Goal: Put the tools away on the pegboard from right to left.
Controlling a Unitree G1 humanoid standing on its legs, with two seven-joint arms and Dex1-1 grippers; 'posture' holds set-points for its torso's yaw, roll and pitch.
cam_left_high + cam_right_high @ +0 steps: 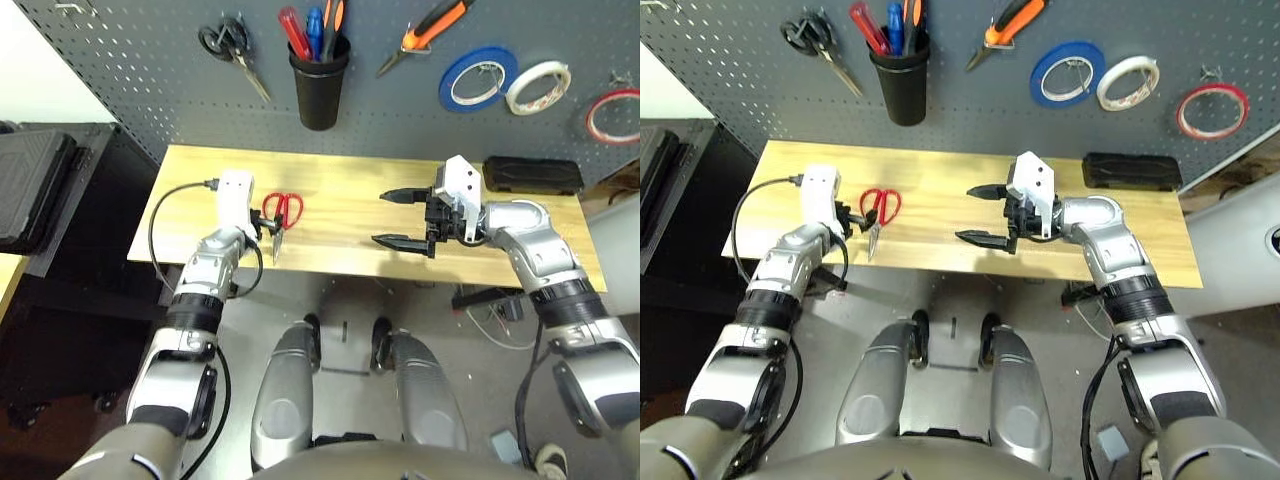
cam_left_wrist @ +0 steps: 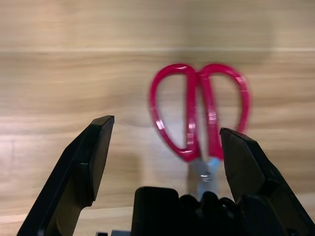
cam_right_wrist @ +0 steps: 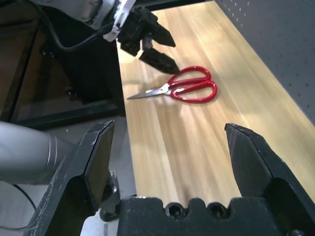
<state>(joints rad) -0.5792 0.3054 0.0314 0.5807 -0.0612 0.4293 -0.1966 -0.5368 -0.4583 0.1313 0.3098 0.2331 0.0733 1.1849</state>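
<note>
Red-handled scissors (image 1: 281, 215) are lying flat on the wooden table (image 1: 340, 190), near its front edge below the pegboard (image 1: 150, 60). Just beside them, the left gripper (image 1: 266, 227) is hovering with fingers spread wide, grasping nothing. Well apart from the scissors, the right gripper (image 1: 403, 219) is hanging released and empty.

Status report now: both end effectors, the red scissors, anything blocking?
Left end effector open, low at the red scissors, not gripping. Right end effector open, empty above table. Nothing blocking.
</note>
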